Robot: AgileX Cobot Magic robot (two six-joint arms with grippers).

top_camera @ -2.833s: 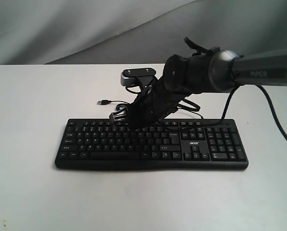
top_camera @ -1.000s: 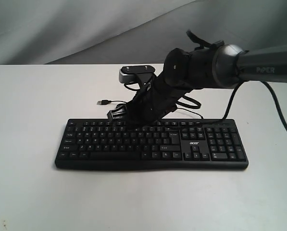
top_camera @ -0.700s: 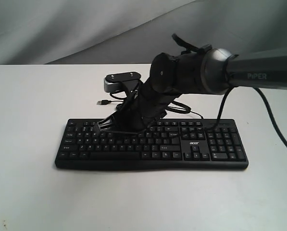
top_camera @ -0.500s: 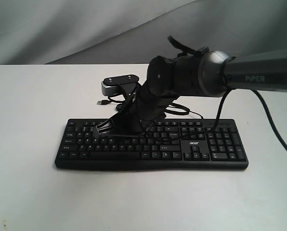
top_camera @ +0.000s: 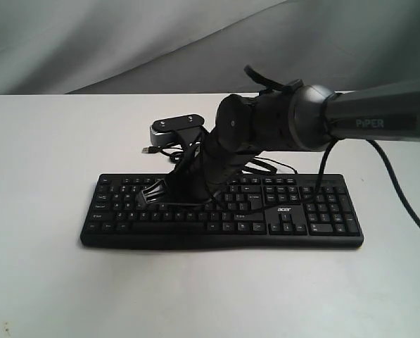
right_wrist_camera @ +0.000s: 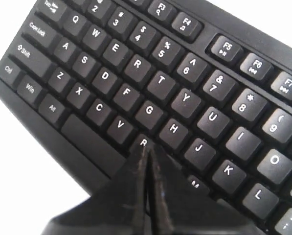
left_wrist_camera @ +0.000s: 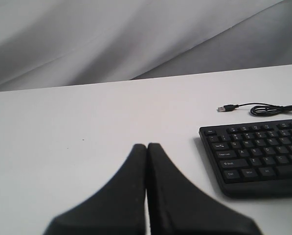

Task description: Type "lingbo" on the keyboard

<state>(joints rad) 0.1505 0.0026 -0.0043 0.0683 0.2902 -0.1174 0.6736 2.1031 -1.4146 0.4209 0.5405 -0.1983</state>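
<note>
The black keyboard (top_camera: 294,211) with white legends lies across the white table, also seen in the right wrist view (right_wrist_camera: 136,63) and at the edge of the left wrist view (left_wrist_camera: 256,152). My right gripper (top_camera: 148,195) reaches over it from the right, shut, its tips (right_wrist_camera: 146,147) down at the B key, covering the lower half of that legend. The G, H and J keys show just beyond the tips. My left gripper (left_wrist_camera: 146,146) is shut with nothing in it, over bare table beside the keyboard's left end; it does not show in the exterior view.
The thin black USB cable (left_wrist_camera: 263,108) coils behind the keyboard, its plug (top_camera: 150,150) lying on the table. A grey cloth backdrop (top_camera: 90,42) hangs behind the white table (top_camera: 210,289).
My right gripper has swung left along the keyboard and dropped from the upper rows to the bottom letter row. The keyboard has stayed put.
</note>
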